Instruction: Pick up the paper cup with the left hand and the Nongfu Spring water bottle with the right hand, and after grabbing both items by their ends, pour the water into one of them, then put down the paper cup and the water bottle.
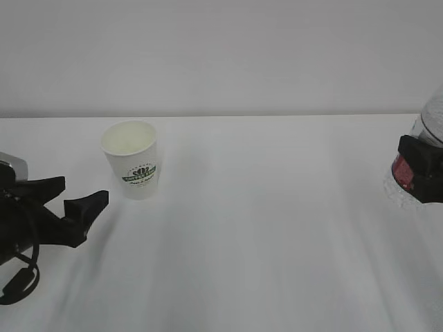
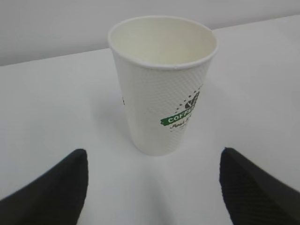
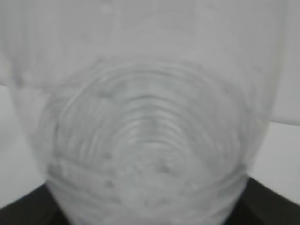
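The paper cup [image 1: 131, 168] stands upright on the white table, white with a green logo; its cream inside [image 2: 161, 40] shows no liquid that I can make out. My left gripper [image 1: 84, 191] is open just left of it and in front, not touching. In the left wrist view the cup [image 2: 161, 93] stands beyond the gripper [image 2: 153, 161], whose black fingertips [image 2: 70, 178] are spread wider than the cup. At the right edge my right gripper [image 1: 423, 166] grips the Nongfu Spring water bottle [image 1: 432, 117]. The clear ribbed bottle [image 3: 145, 140] fills the right wrist view, blurred.
A white table [image 1: 277, 228] runs back to a plain white wall [image 1: 221, 55]. A black cable [image 1: 21, 280] loops under the left arm at the front left.
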Motion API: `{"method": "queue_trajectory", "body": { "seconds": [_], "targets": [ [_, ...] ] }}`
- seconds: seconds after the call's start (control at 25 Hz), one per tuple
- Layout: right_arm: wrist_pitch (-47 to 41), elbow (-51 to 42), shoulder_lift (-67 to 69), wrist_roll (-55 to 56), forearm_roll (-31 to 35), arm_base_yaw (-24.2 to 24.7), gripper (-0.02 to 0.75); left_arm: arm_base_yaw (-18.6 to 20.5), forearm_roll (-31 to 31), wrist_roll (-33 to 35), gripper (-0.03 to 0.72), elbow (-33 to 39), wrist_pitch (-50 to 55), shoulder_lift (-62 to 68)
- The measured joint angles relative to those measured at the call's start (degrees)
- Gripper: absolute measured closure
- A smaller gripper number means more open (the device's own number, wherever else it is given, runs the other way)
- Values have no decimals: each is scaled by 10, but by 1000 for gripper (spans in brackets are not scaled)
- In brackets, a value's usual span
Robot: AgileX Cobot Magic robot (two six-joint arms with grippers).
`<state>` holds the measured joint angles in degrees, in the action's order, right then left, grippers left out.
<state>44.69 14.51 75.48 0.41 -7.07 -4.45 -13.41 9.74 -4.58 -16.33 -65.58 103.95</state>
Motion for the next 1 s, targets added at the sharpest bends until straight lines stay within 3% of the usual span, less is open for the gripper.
{"method": "queue_trajectory", "body": {
  "seconds": [0.6,1.0],
  "targets": [
    [-1,0,0,0,0,0,262,0,53,-27,34,-68,-2,82],
    [-1,0,0,0,-1,0,262,0,54,-27,33,-134,-2,106]
  ]
}}
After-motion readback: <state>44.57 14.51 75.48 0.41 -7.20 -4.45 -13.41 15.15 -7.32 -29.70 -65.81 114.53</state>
